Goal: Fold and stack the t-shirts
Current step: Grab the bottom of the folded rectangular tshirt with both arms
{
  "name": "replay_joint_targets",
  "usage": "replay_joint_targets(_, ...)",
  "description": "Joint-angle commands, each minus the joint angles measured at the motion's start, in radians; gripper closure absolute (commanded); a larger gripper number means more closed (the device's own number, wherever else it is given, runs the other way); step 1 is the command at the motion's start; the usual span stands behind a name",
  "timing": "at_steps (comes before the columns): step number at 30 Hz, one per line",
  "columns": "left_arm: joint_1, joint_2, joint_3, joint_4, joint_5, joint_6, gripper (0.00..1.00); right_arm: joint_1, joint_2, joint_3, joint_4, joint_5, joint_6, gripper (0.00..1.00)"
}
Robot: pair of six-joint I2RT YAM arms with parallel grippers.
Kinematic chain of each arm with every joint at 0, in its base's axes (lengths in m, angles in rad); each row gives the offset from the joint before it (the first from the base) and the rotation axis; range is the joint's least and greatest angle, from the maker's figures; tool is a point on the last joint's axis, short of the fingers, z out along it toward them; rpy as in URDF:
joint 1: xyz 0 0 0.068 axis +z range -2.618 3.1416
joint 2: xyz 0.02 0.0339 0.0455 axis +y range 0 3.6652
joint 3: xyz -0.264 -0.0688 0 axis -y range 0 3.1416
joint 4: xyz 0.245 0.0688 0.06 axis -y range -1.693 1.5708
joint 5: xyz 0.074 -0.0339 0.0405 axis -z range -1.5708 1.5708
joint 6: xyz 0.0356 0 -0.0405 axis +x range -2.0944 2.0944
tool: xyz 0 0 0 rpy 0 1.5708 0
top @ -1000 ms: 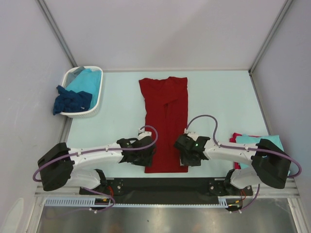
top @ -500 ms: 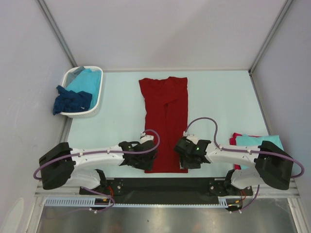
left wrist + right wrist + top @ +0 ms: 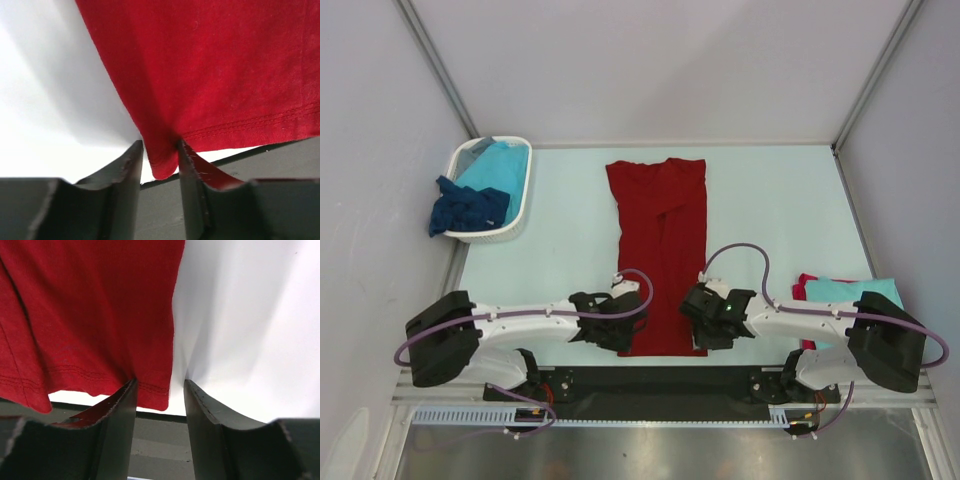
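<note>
Pale mint table, smooth and matte, boxed in by plain grey-white walls. Dark red shirt: soft knit with a stitched hem, folded to a long strip at centre frame. Left gripper and right gripper: black jaws parted, each straddling a lower hem corner. White slotted basket, upper left, holding a turquoise shirt and a navy shirt.

Left tool straddles the red t-shirt corner.
</note>
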Motion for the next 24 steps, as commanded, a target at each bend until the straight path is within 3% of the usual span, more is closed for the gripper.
replay_joint_targets(1, -0.019, 0.011, 0.032, 0.021, 0.006, -0.015, 0.68, 0.006, 0.008, -0.028, -0.01, -0.011, 0.007, 0.57)
replay_joint_targets(9, -0.026, 0.024, 0.038, 0.019, 0.006, -0.02, 0.75, 0.003, 0.013, -0.035, -0.002, -0.018, -0.002, 0.64)
replay_joint_targets(18, -0.031, 0.028, 0.038, 0.018, 0.003, -0.029, 0.85, -0.006, 0.011, -0.042, 0.002, -0.028, -0.015, 0.94)
replay_joint_targets(21, -0.032, 0.024, 0.04, 0.012, -0.002, -0.032, 0.88, -0.008, 0.007, -0.04, -0.004, -0.026, -0.015, 1.0)
replay_joint_targets(24, -0.034, 0.02, 0.049, -0.005, -0.012, -0.035, 0.94, -0.003, -0.004, -0.029, -0.027, -0.011, -0.013, 1.0)
